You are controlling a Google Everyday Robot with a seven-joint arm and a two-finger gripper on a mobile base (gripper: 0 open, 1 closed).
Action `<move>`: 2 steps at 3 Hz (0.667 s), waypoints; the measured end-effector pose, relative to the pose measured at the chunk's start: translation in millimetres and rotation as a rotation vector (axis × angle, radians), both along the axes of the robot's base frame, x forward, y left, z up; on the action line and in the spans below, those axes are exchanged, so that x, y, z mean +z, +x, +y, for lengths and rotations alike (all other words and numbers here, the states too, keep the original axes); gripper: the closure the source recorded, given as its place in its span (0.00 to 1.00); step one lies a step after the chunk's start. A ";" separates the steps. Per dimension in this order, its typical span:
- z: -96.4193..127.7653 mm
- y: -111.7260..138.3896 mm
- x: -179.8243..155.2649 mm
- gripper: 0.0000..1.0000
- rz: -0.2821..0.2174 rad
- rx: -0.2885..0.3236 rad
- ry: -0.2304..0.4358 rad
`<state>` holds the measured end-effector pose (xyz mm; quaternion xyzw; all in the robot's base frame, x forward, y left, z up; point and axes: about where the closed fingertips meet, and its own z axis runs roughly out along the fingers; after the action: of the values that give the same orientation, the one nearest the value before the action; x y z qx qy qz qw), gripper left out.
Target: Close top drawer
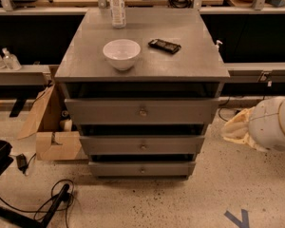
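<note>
Three drawers are stacked in the front of a grey cabinet point(190, 65). The top drawer point(104, 112) is the tallest of them and sits directly under the cabinet top. Its small round knob point(143, 111) is in the centre of the front. A dark gap shows between the upper edge of this front and the cabinet top, and the front seems to stand a little forward, so the drawer does not look fully pushed in. The two lower drawers are shorter, with similar knobs, and each has a dark strip above it.

The gripper point(236, 128) is at the right side of the view, beside the right edge of the cabinet and apart from it, at about the height of the middle drawer. It has a cream cover and joins a round white arm point(275, 125) at the picture's edge. Whether it is open or closed I cannot tell. It touches nothing.

On the cabinet top stand a white bowl point(121, 53) near the front, a clear bottle point(117, 6) at the back left, and a dark flat object point(164, 45) to the right of the bowl. A cardboard box point(52, 132) leans at the cabinet's left side, and black cables point(52, 201) lie on the speckled floor point(180, 198).
</note>
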<state>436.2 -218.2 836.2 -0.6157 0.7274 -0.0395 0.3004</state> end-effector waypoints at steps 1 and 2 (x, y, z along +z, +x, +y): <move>2.5 -6.0 8.4 0.82 -0.001 0.007 -0.011; 3.4 -6.2 8.9 0.59 -0.002 0.009 -0.012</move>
<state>429.9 -214.8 845.1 -0.6206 0.7242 -0.0430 0.2976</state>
